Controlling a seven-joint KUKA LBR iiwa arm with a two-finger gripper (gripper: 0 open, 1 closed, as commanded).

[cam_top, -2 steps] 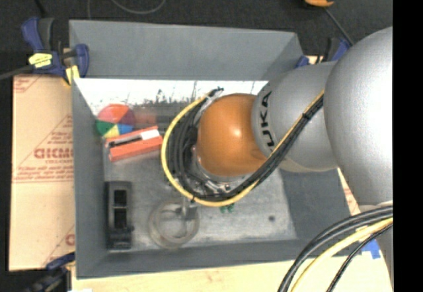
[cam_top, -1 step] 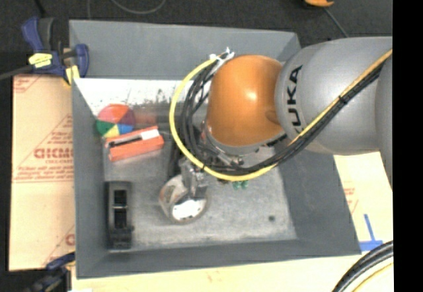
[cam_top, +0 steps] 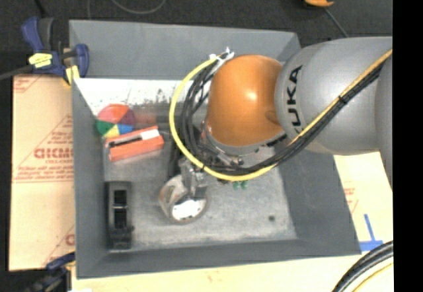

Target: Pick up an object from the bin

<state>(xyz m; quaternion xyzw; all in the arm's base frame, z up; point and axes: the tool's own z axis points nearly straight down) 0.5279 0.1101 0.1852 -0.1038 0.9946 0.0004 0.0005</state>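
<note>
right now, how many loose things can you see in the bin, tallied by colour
multicoloured round toy, red, green, yellow and blue: 1
orange rectangular block with a white strip: 1
black rectangular plastic piece: 1
clear round cup-like thing: 1
total: 4 in plain sight; the arm may cover more

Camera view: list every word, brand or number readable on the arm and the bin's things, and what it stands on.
"KUKA": on the grey arm, letters running along its side.
Orange box, black block, multicoloured toy: no text that can be read.
</note>
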